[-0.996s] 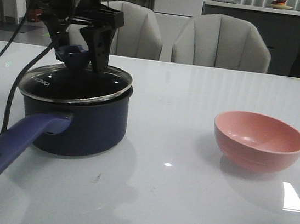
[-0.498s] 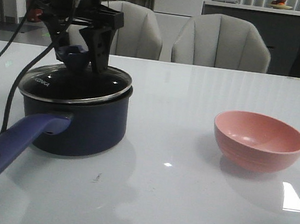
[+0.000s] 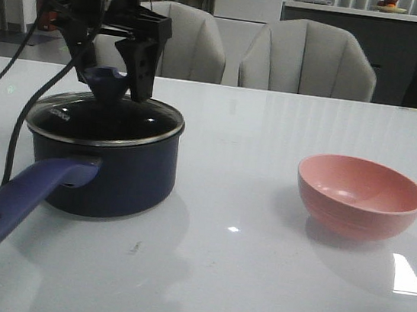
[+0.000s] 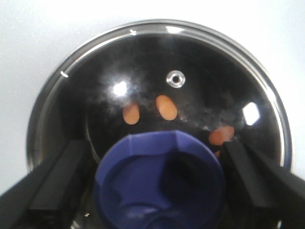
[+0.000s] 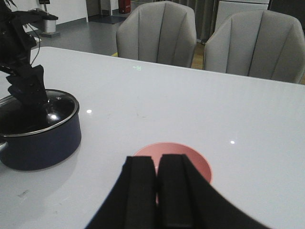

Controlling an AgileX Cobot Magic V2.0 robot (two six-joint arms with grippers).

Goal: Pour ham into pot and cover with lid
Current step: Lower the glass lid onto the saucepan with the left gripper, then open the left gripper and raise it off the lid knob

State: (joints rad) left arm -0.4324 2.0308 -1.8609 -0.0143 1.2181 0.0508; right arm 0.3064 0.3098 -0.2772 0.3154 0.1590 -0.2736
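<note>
The dark navy pot point(image 3: 114, 174) stands at the table's left, its purple-blue handle point(image 3: 17, 204) pointing toward the front edge. The glass lid point(image 3: 105, 123) lies level on the pot's rim. My left gripper point(image 3: 115, 74) is open, its black fingers point(image 4: 71, 167) on either side of the blue knob point(image 4: 159, 179) with a gap on one side. Through the lid point(image 4: 200, 62), orange-pink ham pieces point(image 4: 166, 107) lie on the pot's bottom. My right gripper point(image 5: 157, 164) is shut on nothing, held back on the near side of the pink bowl point(image 5: 200, 162); it does not show in the front view.
The pink bowl point(image 3: 359, 195) sits at the right of the glossy white table point(image 3: 238, 283) and looks empty. Two grey chairs point(image 3: 310, 58) stand behind the far edge. Black cables point(image 3: 21, 116) hang from the left arm beside the pot.
The lid was tilted, one side raised off the pot; it now lies flat on the rim. The left fingers have spread away from the knob.
</note>
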